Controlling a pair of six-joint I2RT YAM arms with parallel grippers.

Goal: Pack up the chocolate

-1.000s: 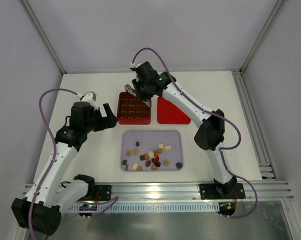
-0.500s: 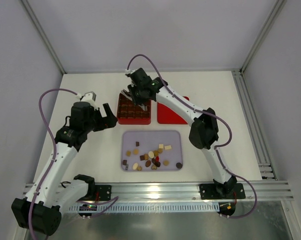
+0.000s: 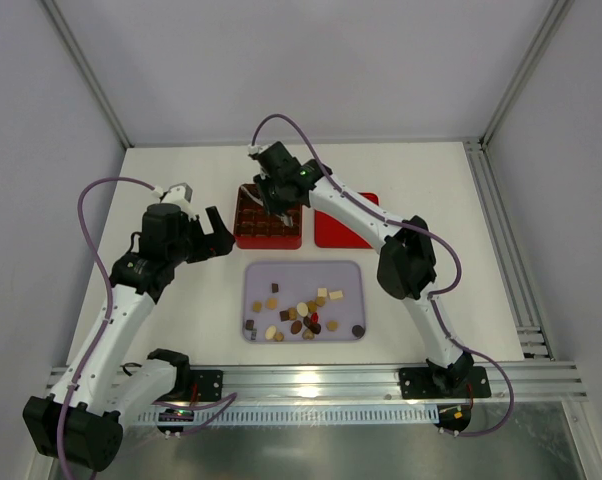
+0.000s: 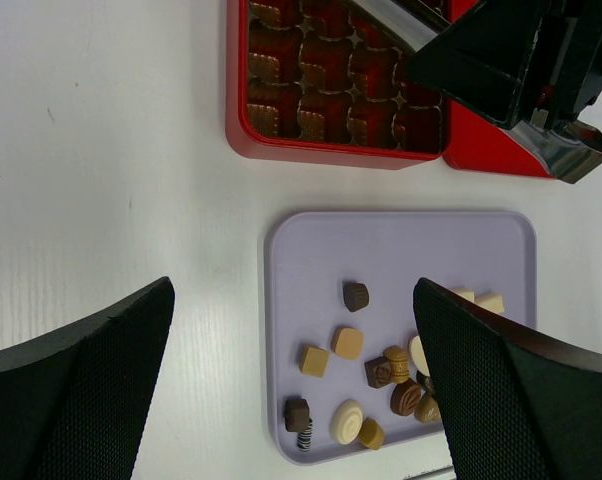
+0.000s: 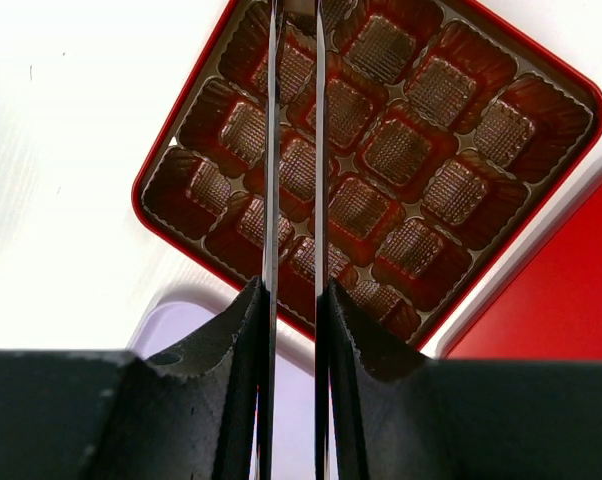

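Left gripper (image 4: 293,290) hung released, fingers spread wide, just left of red square box with gridded compartments (image 3: 271,243). Right gripper (image 5: 295,30) hovered over that box, thin fingers nearly together; tips cut off by frame edge, so could not tell whether anything was gripped. Chocolate (image 3: 301,312), small dark brown, tan and cream pieces, lay loose in pale lilac rectangular tray (image 3: 256,275) near box. Flat red lid (image 3: 346,232) lay just beside box's right edge.

Ahead of the left gripper (image 3: 221,232), the right gripper (image 3: 283,211) and its arm (image 3: 346,205) hang over the red box (image 3: 249,238), blocking it; bare table (image 3: 181,180) lies open beneath and leftward.
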